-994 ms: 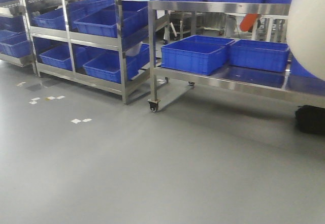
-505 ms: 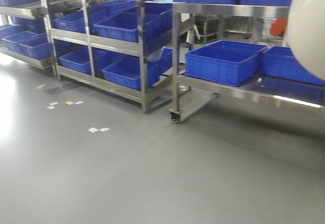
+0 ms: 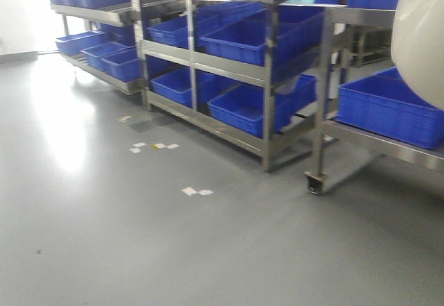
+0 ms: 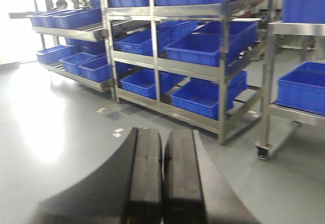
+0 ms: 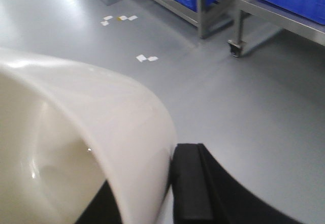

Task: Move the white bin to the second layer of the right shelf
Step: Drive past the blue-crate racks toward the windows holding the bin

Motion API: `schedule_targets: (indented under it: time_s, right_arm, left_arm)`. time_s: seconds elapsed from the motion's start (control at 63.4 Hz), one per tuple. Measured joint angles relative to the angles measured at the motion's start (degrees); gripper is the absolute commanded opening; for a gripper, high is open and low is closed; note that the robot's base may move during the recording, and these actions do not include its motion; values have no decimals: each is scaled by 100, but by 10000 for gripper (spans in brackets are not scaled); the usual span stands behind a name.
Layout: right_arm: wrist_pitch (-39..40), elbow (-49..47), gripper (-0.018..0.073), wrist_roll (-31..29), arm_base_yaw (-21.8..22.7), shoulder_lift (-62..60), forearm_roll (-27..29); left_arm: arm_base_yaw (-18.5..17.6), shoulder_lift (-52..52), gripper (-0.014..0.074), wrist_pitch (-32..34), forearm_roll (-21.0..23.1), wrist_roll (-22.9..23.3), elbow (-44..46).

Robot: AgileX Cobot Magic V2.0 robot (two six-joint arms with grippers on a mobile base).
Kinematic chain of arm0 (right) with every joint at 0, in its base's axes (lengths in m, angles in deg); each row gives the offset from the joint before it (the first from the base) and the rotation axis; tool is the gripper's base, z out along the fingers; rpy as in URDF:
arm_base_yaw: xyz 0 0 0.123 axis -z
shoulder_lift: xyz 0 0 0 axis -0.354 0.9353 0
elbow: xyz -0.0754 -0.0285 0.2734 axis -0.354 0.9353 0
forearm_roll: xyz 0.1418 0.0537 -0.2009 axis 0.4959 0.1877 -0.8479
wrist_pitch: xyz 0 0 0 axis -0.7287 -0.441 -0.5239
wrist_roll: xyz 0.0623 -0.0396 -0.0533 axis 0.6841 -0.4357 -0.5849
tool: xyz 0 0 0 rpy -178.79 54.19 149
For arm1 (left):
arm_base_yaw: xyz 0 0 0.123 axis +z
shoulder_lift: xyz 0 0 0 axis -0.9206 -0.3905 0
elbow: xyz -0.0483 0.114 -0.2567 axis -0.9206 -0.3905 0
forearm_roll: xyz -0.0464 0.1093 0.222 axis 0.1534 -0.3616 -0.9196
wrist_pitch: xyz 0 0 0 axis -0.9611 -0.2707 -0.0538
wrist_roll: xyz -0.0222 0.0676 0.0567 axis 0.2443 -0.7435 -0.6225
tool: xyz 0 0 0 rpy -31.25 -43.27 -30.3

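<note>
Now, bin [image 5: 127, 127]: cropped, base hidden; mouth toward wrist camera.
Right gripper [image 5: 148, 193]: clamping bin wall.
Left gripper [image 4: 162, 178]: pads together.

Grey floor [image 3: 139, 250], smooth and glossy; broad glare patch at left. Small white tape marks [image 3: 196, 192] scattered on it. Stainless-steel racks [image 3: 268, 112] along the back, tiers filled with blue crates [image 3: 239, 40]. At right, a steel trolley table [image 3: 321, 98] on a caster [image 3: 315, 183]. White wall [image 3: 10, 14] far left, bright light beside it.
</note>
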Motion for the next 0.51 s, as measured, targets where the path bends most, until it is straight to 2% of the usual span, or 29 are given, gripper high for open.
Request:
schedule_targets:
  time_s: [0.505]
  right_arm:
    - [0, 0, 56, 0, 0, 0, 0]
  left_arm:
    - [0, 0, 85, 0, 0, 0, 0]
